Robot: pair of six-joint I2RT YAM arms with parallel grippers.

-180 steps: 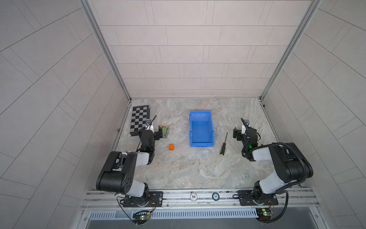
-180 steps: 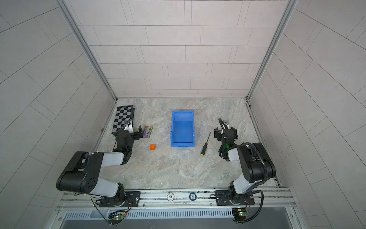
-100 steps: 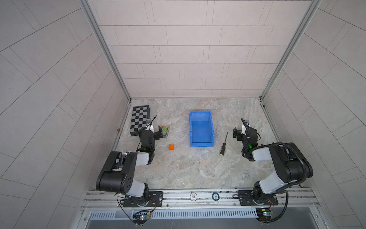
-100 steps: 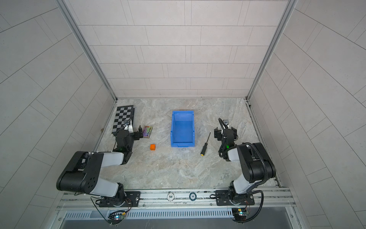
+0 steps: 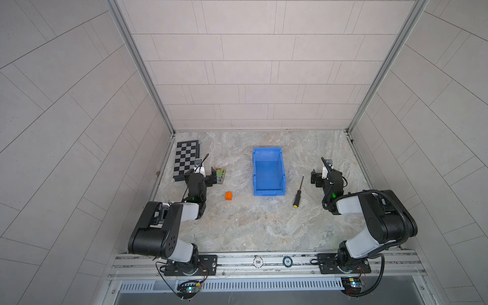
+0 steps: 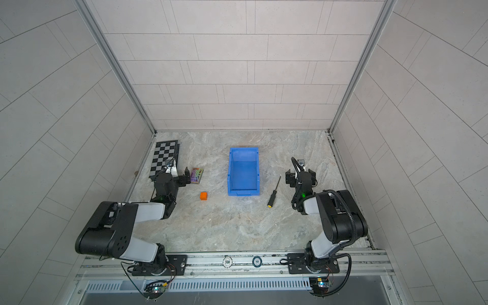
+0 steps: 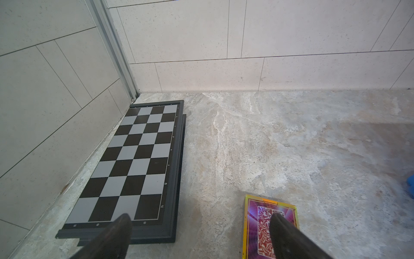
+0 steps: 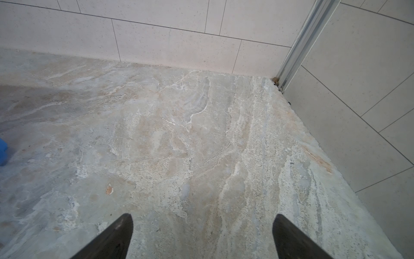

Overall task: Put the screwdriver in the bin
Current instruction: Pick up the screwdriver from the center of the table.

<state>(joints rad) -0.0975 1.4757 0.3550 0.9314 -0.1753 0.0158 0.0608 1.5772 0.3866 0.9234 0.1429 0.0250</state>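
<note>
The right end effector point(image 8: 201, 222) hangs with its fingers spread wide apart and nothing between them, over bare marble on the right side of the bench point(image 8: 179, 134). The left end effector point(image 7: 199, 220) is spread as well and empty. In its wrist view one fingertip shows in front of the near edge of the chessboard point(image 7: 134, 161) and the other in front of a colourful card box point(image 7: 264, 215). In both top views the screwdriver point(image 5: 298, 191) point(image 6: 273, 192) lies flat on the bench outside the bin point(image 5: 268, 169) point(image 6: 243, 171). It is just beside the bin's right wall, between that wall and the right end effector, with its shaft toward the back wall and its yellow butt toward the robot. An orange cube point(image 5: 228, 195) sits on the bench left of the bin.
</note>
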